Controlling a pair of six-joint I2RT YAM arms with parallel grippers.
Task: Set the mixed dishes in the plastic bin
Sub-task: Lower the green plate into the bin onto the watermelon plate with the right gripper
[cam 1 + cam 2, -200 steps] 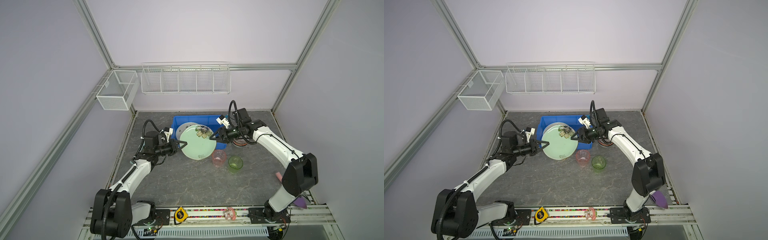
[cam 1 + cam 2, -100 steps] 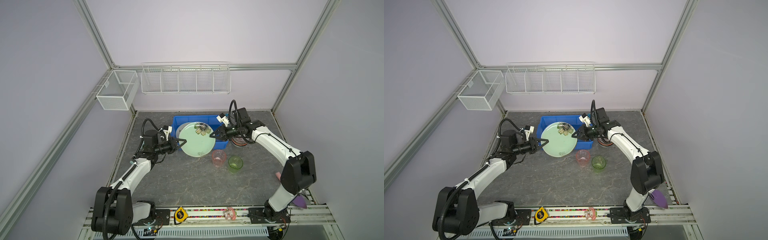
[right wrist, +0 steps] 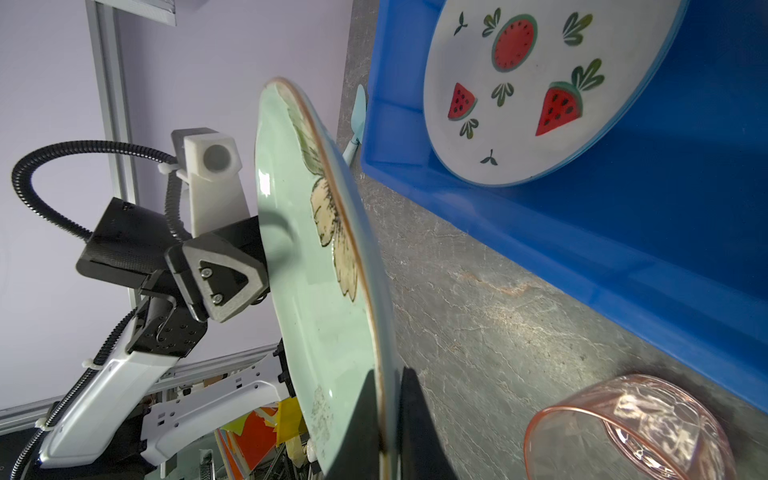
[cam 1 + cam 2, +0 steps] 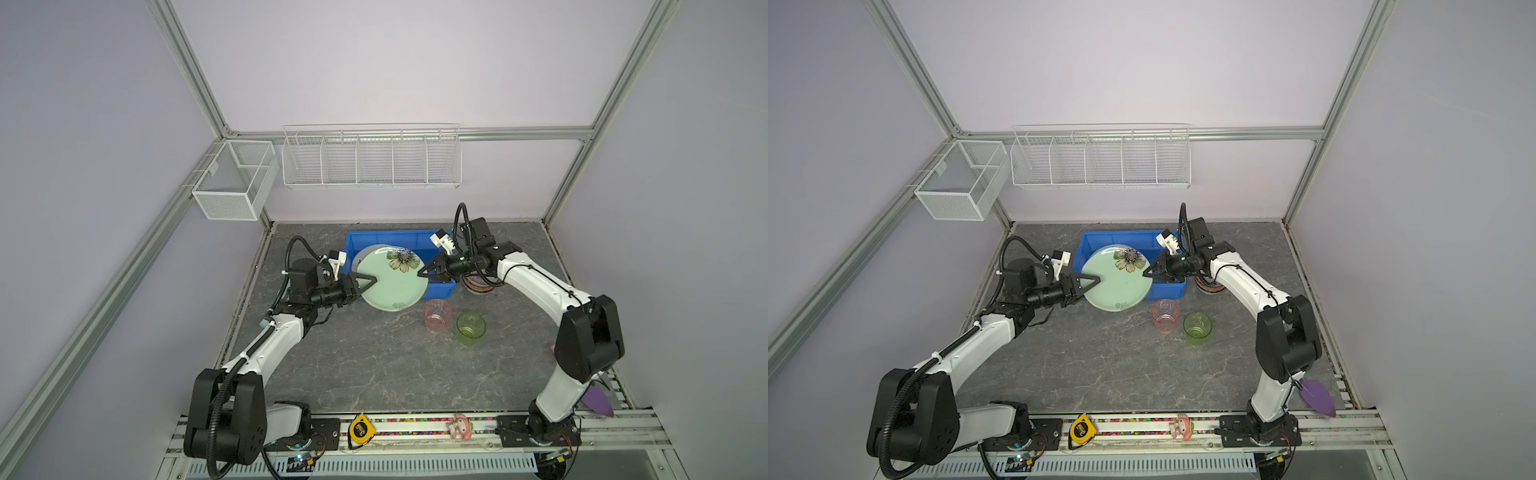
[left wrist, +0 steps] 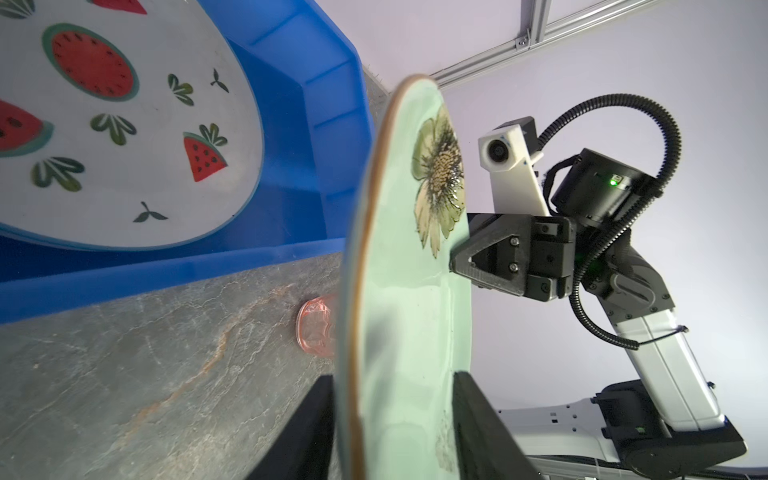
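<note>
Right wrist view: right gripper [image 3: 390, 399] is pinched tight on the rim of the pale green plate [image 3: 316, 291], clamped across both faces. Opposite side, left gripper [image 5: 395, 395] has its jaws spread and straddles the rim, not squeezing it as far as I can tell, so I read it as carrying nothing. In both top views the two bites sit at 3 and 9 o'clock on the plate, with the flower decal [image 4: 403, 259] at 1. The plate hangs tilted, far part over the blue bin [image 4: 390, 235], near edge out past the bin's front wall above the tabletop [image 4: 374, 365]. I can't see it resting on anything. The watermelon plate [image 5: 124, 124] lies in the bin, at 10–11 o'clock from the held one. The pink cup [image 4: 437, 316] and green cup [image 4: 470, 329] stand on the tabletop at 4–5 o'clock, apart from it. Handling guess: stiff, glazed, slick, probably brittle. A one-sided rim pinch gives a long lever, so it will want to swing about the grip. Best hold is deep over the raised lip. Landing hard on the watermelon plate risks a chip.
</note>
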